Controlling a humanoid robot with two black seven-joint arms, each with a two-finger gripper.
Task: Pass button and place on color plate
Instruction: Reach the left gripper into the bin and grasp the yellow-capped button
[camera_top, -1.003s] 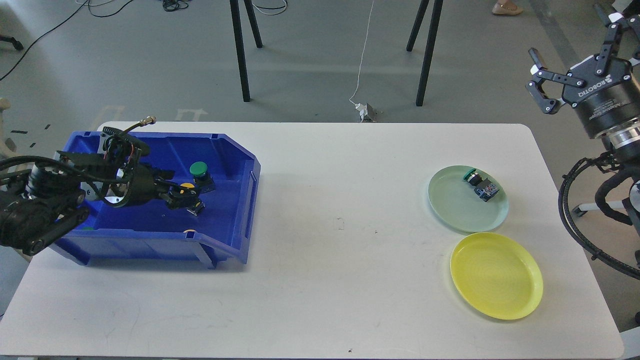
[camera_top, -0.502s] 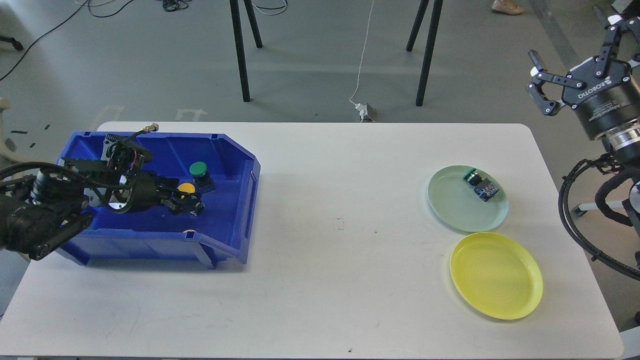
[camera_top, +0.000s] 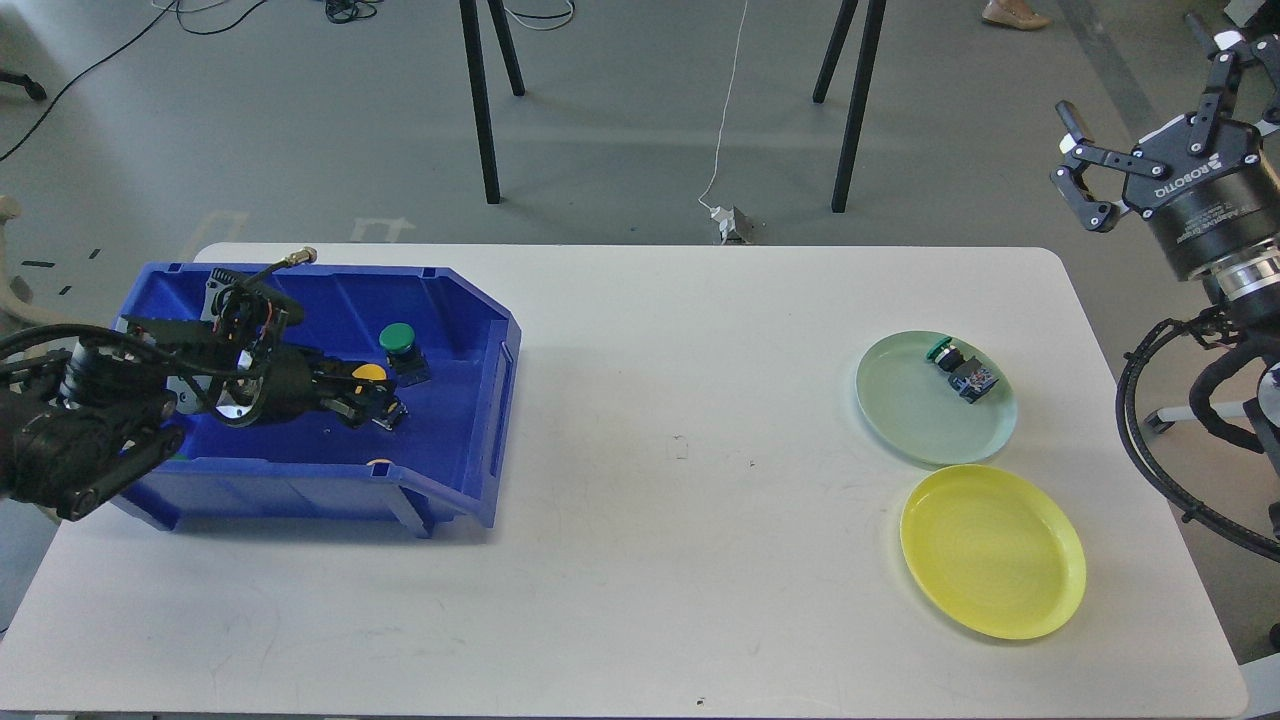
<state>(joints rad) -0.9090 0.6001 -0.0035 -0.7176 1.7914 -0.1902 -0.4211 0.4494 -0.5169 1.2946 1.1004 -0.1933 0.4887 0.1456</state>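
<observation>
A blue bin (camera_top: 470, 440) stands at the table's left. Inside it my left gripper (camera_top: 372, 400) is shut on a yellow-capped button (camera_top: 372, 373), held just above the bin floor. A green-capped button (camera_top: 399, 340) stands in the bin right behind it. A pale green plate (camera_top: 905, 410) at the right holds a green button (camera_top: 960, 370) lying on its side. An empty yellow plate (camera_top: 990, 550) lies in front of the green plate. My right gripper (camera_top: 1150, 110) is open and empty, high up past the table's right edge.
A small yellow piece (camera_top: 379, 464) shows at the bin's front wall. A white plug and cable (camera_top: 730, 222) lie on the floor behind the table, between black stand legs (camera_top: 480, 100). The white table (camera_top: 680, 520) stretches between bin and plates.
My left gripper has moved down a little inside the bin and closed on the yellow button. The right arm has hardly moved.
</observation>
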